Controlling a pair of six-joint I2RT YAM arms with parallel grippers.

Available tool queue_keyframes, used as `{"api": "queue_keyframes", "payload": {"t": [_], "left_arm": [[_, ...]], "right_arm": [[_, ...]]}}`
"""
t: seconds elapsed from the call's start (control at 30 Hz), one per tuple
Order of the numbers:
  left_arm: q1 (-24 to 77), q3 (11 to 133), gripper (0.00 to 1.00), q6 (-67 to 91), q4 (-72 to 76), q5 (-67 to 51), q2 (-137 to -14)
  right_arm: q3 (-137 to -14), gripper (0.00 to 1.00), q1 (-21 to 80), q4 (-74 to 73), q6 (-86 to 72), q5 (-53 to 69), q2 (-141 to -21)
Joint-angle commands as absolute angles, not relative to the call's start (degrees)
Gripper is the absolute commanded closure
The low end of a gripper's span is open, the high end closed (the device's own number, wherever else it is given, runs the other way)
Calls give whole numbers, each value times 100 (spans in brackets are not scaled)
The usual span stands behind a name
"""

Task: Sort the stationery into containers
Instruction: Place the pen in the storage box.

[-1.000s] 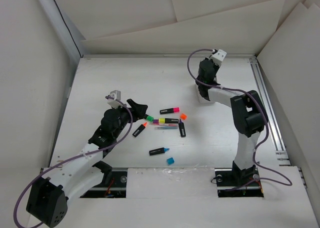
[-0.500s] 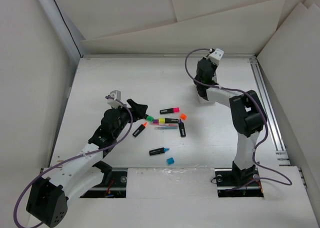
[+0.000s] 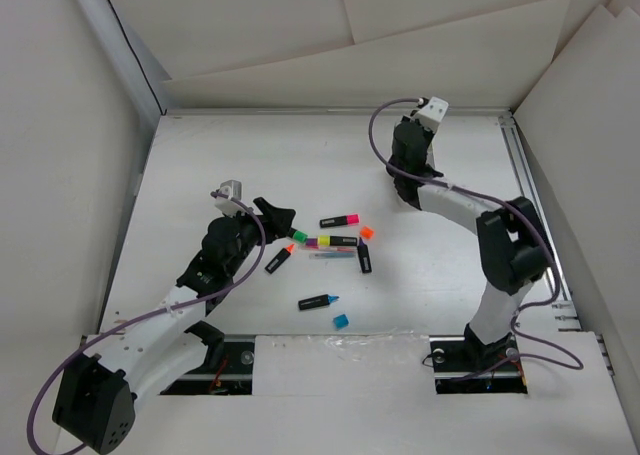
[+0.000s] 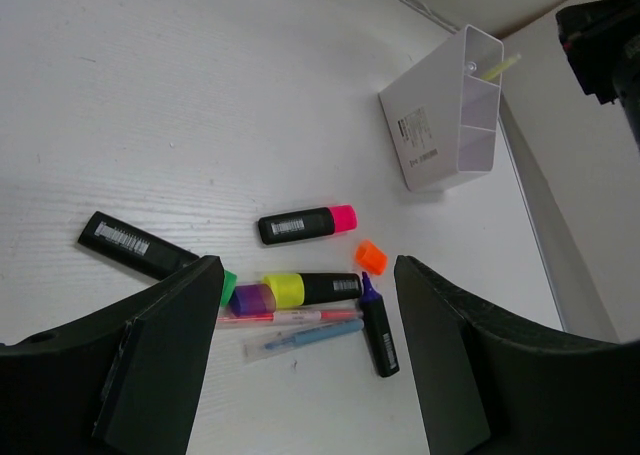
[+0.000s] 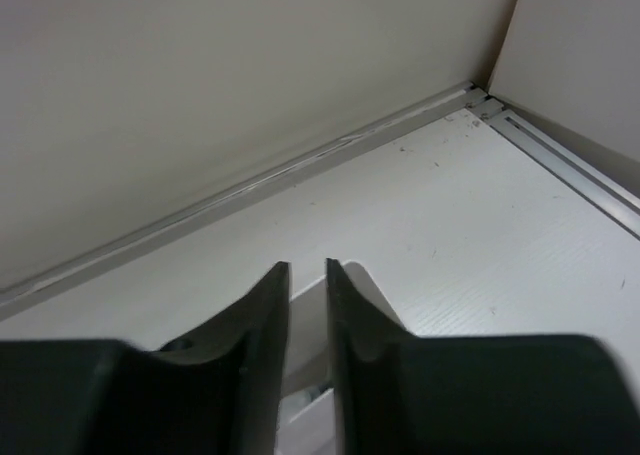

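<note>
- Left fingers [image 4: 160, 365] spread wide, empty, above black-barrelled highlighters with bright caps [image 4: 300, 224] scattered on the white surface [image 4: 150, 95].
- Right fingers [image 5: 260, 325] slightly parted, gripping nothing, over the small white rectangular plastic box [image 4: 440, 125].

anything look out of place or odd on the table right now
Two caps lie loose: an orange cap just off the pink-capped highlighter, and a blue cap just beside the blue-tipped highlighter. The white box shows only one thin yellowish pen poking out.
</note>
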State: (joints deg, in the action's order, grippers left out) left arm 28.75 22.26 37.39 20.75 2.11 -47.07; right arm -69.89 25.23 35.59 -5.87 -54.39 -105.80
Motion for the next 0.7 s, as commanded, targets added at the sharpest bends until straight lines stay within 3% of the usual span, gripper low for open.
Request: {"api": "queue_keyframes", "payload": {"t": [0.0,0.1,0.3,0.37,0.43,0.6,0.67], "left_arm": [[2848,2329,34,3744,2268,219,-4579],[2848,2329,34,3744,2268,272,-4579],[2848,2329,34,3744,2154,334,-4465],[2848,2329,34,3744,2153,334,-4413],[2848,2329,34,3744,2153,387,-4351],[2848,2329,34,3744,1969,562,-4210],[2848,2329,34,3744,1969,737,-4044]], "right_arm": [[-6908,81,2943,2766,-922,-4943,-9627],[-6804,100,3269,1369,-1571,-3326,-9256],[-6073,100,4050,688,-1767,-526,-8684],[-6144,99,4297,28,-1592,-282,-8736],[-6204,94,4752,-411,-1529,-499,-8789],[-5872,58,5203,-905,-1599,-729,-8649],[-5705,51,5203,-844,-1652,-590,-8648]]}}
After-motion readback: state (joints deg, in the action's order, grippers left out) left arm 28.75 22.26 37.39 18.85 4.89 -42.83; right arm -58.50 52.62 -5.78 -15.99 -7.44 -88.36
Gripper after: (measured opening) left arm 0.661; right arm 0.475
